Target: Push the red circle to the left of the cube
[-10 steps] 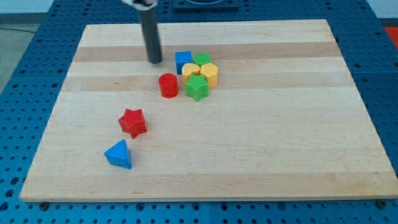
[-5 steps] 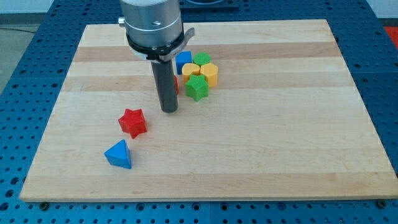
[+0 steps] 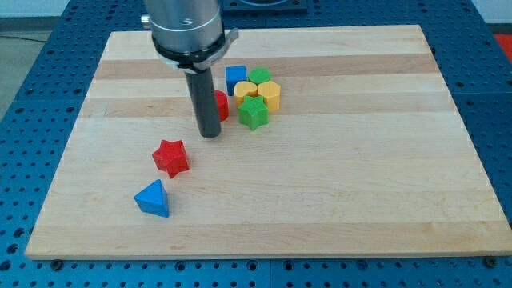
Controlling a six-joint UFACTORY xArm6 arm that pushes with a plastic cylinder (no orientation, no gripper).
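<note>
The red circle (image 3: 222,105) lies near the view's top centre, mostly hidden behind my rod. The blue cube (image 3: 235,78) sits just above and to the right of it, at the left edge of a cluster. My tip (image 3: 210,134) rests on the board just below and left of the red circle, close to it; I cannot tell if it touches.
Beside the cube are a green block (image 3: 260,77), two yellow blocks (image 3: 246,90) (image 3: 270,95) and a green star (image 3: 254,113). A red star (image 3: 170,157) and a blue triangle (image 3: 153,198) lie at lower left. The wooden board (image 3: 336,176) sits on a blue perforated table.
My rod came down from above left of the red circle to its lower side, then shifted slightly left and up. The red circle appears slightly higher than before.
</note>
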